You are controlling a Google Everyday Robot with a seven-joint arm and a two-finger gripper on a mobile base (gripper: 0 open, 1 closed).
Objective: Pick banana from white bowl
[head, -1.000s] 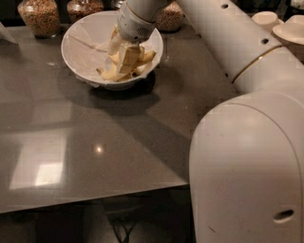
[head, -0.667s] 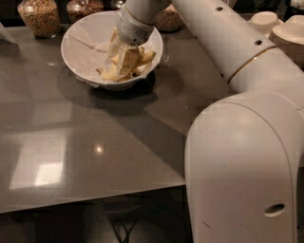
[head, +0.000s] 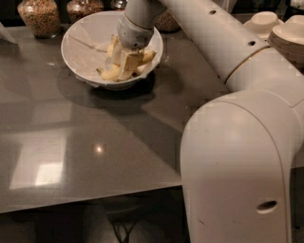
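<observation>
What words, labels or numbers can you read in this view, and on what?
None: there is no readable text anywhere in this view.
The glass jars, the white bowl, the banana, the stacked bowls and the robot arm bear no lettering that shows.
The pincer is down inside the white bowl, at the banana.

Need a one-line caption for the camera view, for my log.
Gripper down inside the white bowl, at the banana, on a grey table near glass jars.

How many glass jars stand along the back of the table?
4 jars: one far left, one right of it, two partly hidden behind the arm; others may be hidden. The gripper is down in the white bowl, at the banana.
</observation>
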